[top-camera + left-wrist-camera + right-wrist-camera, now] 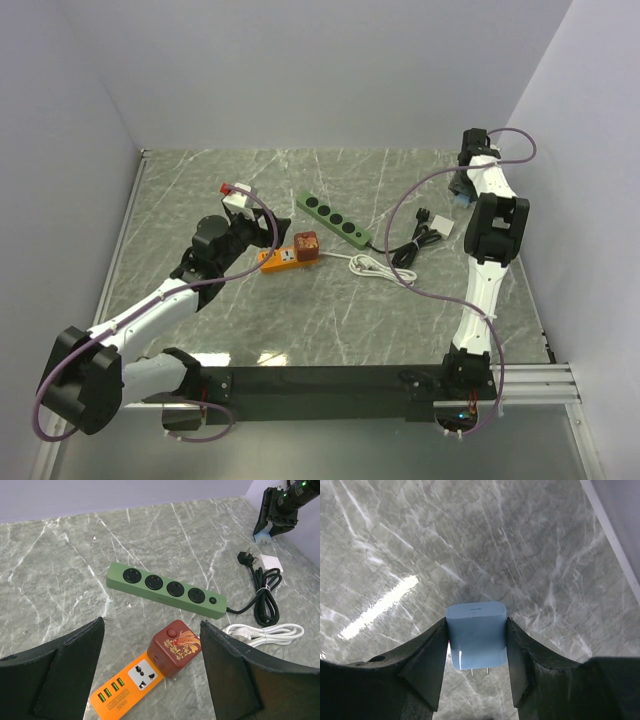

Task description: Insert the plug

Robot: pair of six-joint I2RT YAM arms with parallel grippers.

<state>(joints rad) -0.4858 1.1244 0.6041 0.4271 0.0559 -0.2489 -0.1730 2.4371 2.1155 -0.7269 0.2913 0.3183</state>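
Note:
My right gripper (476, 623) is shut on a light blue plug (477, 637), a finger (427, 662) pressing on each side, its two metal prongs pointing back toward the wrist over the marble. From above, that gripper (462, 196) is at the far right by the wall. The orange power strip (125, 687) lies below my open left gripper (152, 625), with a free white universal socket and a dark red cube adapter (175, 649) plugged into its end. The strip (280, 260) sits mid-table just right of the left gripper (262, 234).
A green four-socket power strip (335, 219) lies diagonally behind the orange one, its black cable (415, 242) coiled to the right. A white cable (380, 268) and a small white adapter (441, 224) lie nearby. White walls close the left, back and right sides.

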